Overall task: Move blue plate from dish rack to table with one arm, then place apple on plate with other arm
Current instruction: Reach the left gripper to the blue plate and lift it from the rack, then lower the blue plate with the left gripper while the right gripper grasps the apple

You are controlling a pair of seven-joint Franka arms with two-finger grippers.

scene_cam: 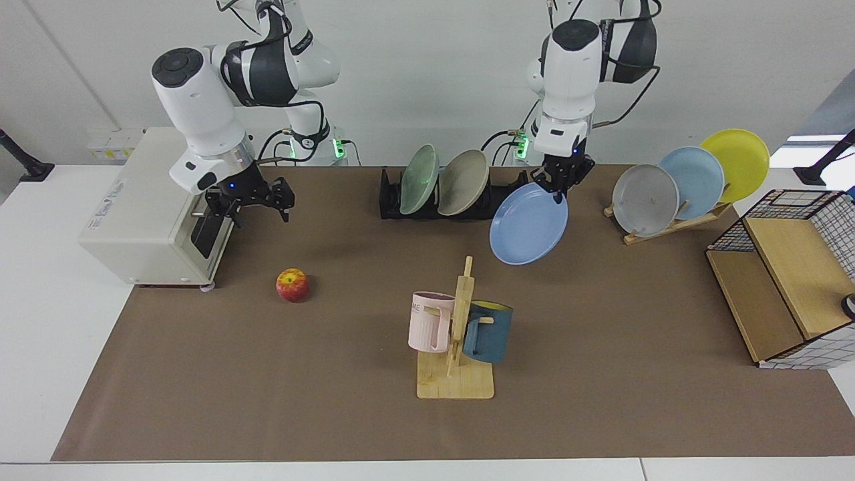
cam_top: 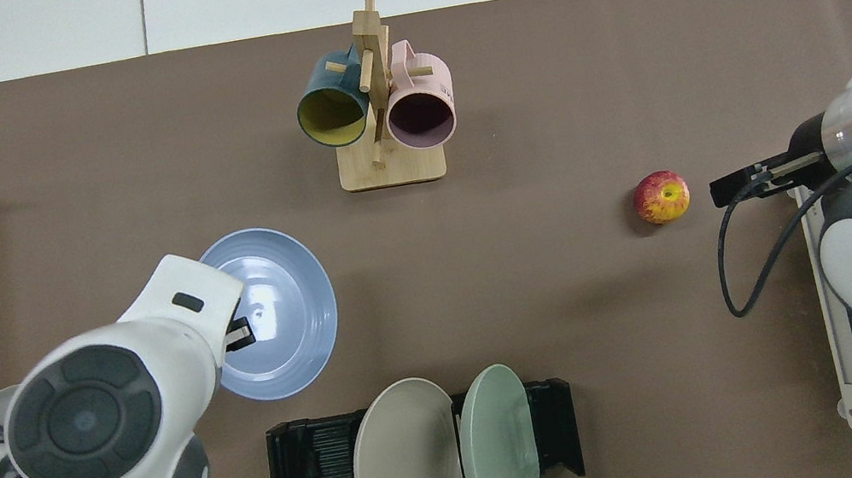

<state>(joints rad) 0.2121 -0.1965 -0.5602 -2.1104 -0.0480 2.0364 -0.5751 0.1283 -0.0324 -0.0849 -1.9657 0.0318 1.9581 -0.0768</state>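
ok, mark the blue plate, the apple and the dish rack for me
blue plate (scene_cam: 528, 227), facing view, middle of its face, hanging from the left gripper (scene_cam: 560, 194).
apple (scene_cam: 292, 285), facing view, centre of its red skin.
dish rack (cam_top: 312, 466), top view, its bare slotted end.

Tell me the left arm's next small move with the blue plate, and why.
Probably lower and level it onto the brown mat. The left gripper, jaws shut on its rim, holds the round glossy blue plate tilted in the air, clear of the black slotted dish rack. The right gripper hovers above the small red apple.
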